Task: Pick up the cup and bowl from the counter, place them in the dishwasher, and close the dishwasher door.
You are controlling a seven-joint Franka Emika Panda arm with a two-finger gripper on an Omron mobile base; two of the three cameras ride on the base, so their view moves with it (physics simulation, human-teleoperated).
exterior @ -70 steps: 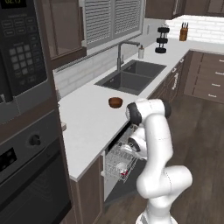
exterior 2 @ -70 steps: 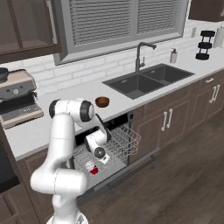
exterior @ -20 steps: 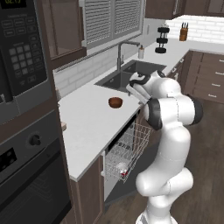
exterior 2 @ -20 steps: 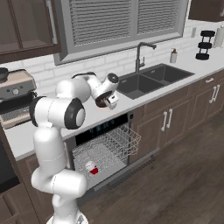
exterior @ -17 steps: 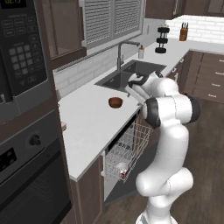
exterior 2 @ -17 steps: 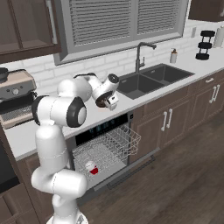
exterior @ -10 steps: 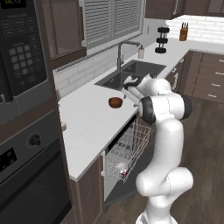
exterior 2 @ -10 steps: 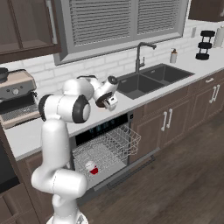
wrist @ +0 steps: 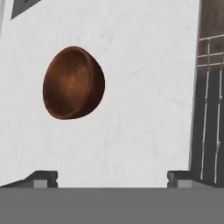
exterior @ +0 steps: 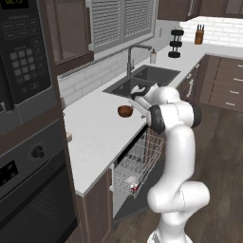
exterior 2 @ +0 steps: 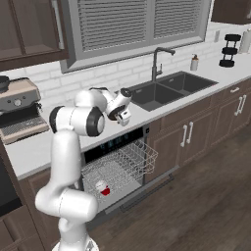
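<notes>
Fingers spread wide, the gripper [wrist: 111,175] hovers over the white counter [exterior: 97,130], the reddish-brown bowl [wrist: 73,83] at its ten o'clock, apparently lining up a grasp; the red cup [exterior 2: 104,188] sits in the dishwasher rack [exterior 2: 120,169].

The arm [exterior 2: 73,147] is hiding the bowl in the right base view, and the rack [wrist: 210,109] is running off the hand view's right edge.
</notes>
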